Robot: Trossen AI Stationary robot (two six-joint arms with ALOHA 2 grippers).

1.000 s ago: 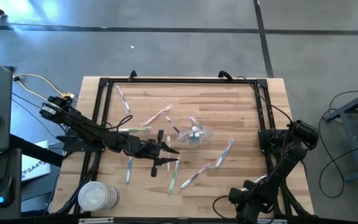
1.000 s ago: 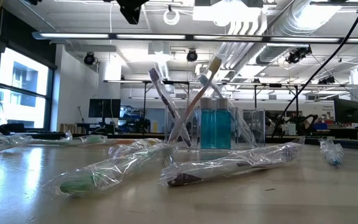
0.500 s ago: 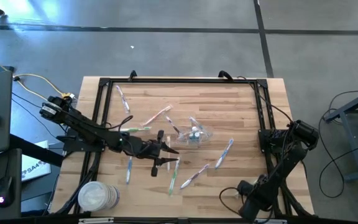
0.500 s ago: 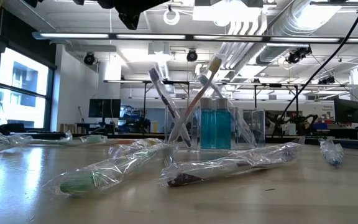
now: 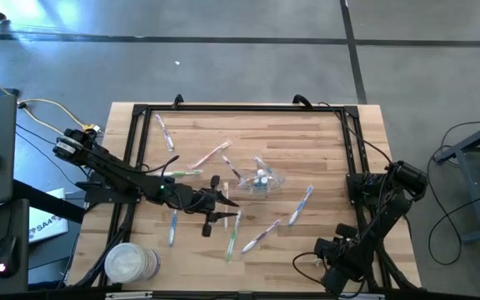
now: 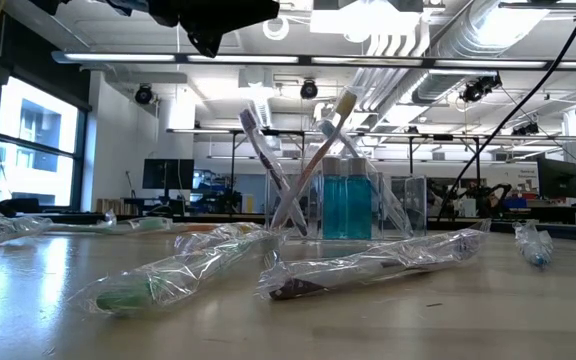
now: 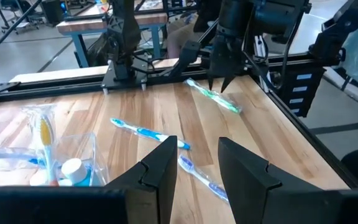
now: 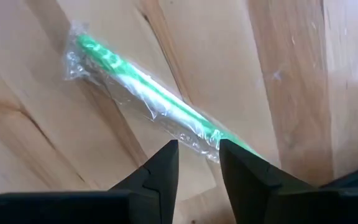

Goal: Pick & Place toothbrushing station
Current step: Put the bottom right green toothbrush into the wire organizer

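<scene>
- The left gripper (image 5: 233, 202) is held over the middle of the table (image 5: 323, 150), its fingers (image 7: 157, 171) parted with nothing between them.
- The right gripper (image 8: 196, 163) is seen at the near right edge, fingers apart and empty, above a wrapped green toothbrush (image 8: 145, 93).
- The transparent container (image 5: 262, 179), holding upright toothbrushes (image 6: 258, 150), stands just beyond the left gripper.
- Other wrapped toothbrushes (image 5: 300, 204) are scattered around it.

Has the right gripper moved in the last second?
Yes. In the high view the right gripper has shifted away from the table's near edge.
</scene>
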